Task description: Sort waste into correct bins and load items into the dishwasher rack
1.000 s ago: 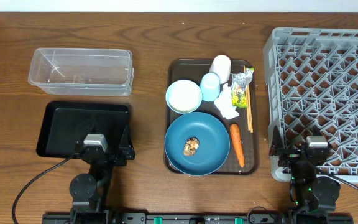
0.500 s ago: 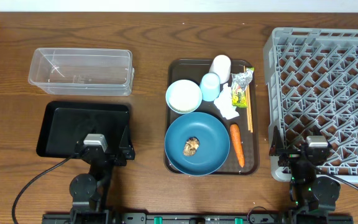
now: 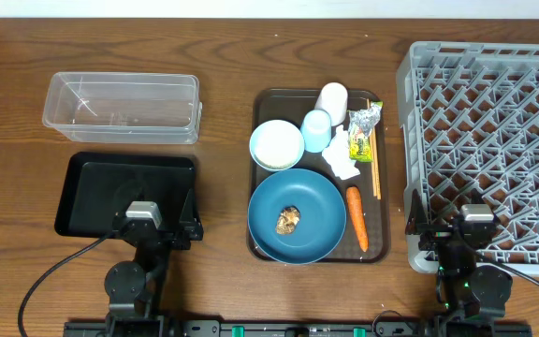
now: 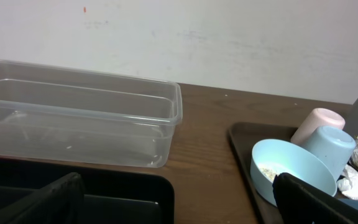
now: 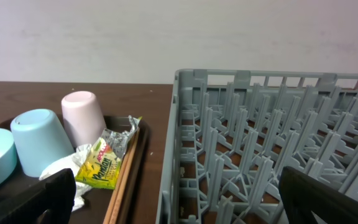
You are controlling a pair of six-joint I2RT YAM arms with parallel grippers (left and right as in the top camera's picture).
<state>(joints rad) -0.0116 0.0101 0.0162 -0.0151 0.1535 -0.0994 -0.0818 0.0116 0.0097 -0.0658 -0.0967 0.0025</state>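
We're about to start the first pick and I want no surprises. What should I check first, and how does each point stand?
1. Left gripper open and holding nothing: ok.
2. Right gripper open and holding nothing: ok.
3. Clear tub and black tray hold no waste yet: ok.
4. Rack free of dishes: ok.
5. Carrot lies free beside the blue plate, open to a grasp from above: ok.
6. The blue plate fit to go in the rack: not ok, a brown lump sits on it.
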